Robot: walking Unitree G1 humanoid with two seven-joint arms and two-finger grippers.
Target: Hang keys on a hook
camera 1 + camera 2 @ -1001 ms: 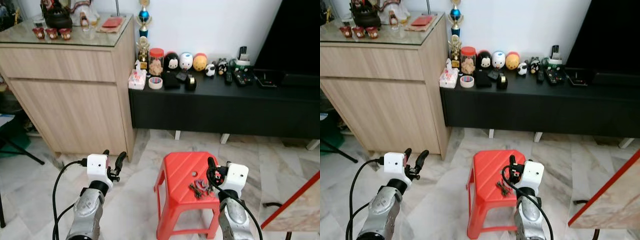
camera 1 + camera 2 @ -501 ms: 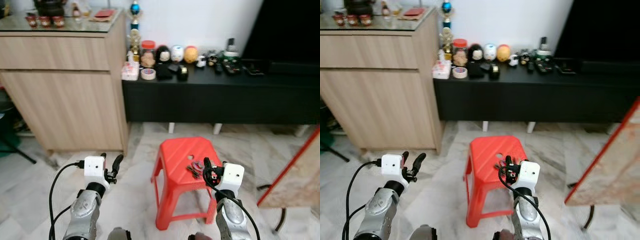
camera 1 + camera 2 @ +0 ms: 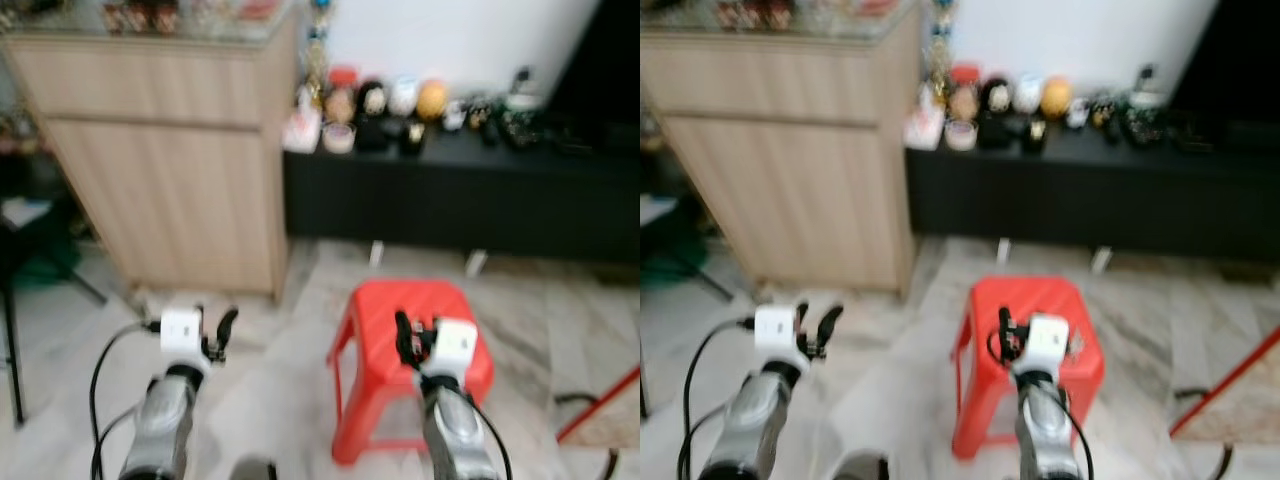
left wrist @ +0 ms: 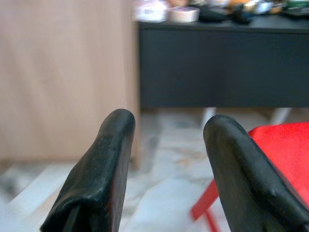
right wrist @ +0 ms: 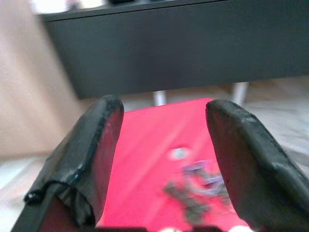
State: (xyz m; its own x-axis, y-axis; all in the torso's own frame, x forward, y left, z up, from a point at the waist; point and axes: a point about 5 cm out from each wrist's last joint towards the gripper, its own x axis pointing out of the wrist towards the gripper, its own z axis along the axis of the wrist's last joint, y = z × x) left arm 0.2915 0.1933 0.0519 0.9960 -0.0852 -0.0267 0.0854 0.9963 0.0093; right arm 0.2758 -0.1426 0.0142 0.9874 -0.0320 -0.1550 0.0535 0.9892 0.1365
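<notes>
Marble flooring surrounds a red stool (image 3: 420,330) whose keys (image 5: 195,186) lie just beyond the right gripper (image 5: 161,145), fingers wide and empty; a blurred approach risks knocking them off.

One red plastic stool (image 3: 375,315) stands on the marble floor (image 3: 260,340). One bunch of dark keys (image 5: 193,186) lies on its seat, blurred. One pale wooden cabinet (image 3: 170,150) and one long black low table (image 3: 470,205) stand against the wall. Three round ball-shaped figures sit on that table: one black (image 3: 374,98), one white (image 3: 403,95) and one orange (image 3: 432,99). One roll of tape (image 3: 339,137) lies near them. The other small items there are too blurred to count. Two silver robot arms reach forward, one left gripper (image 3: 213,333) and one right gripper (image 3: 408,338).
</notes>
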